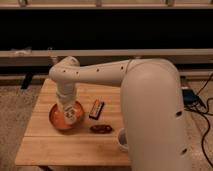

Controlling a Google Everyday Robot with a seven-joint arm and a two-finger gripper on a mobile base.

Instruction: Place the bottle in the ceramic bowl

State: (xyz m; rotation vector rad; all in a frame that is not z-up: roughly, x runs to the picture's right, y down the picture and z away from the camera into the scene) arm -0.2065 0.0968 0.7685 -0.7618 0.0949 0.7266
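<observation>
The orange ceramic bowl (56,118) sits on the left side of the wooden table (65,147). My gripper (68,109) points straight down into the bowl, at the end of the white arm (100,75) that reaches in from the right. A small pale bottle (71,116) with a white label shows just below the gripper, inside the bowl. I cannot make out whether the bottle rests on the bowl or hangs from the gripper.
A dark rectangular packet (96,108) lies right of the bowl. A brown snack (101,129) lies in front of it. A white cup (121,140) stands near the front right, half hidden by my arm. A dark shelf and rail run behind the table.
</observation>
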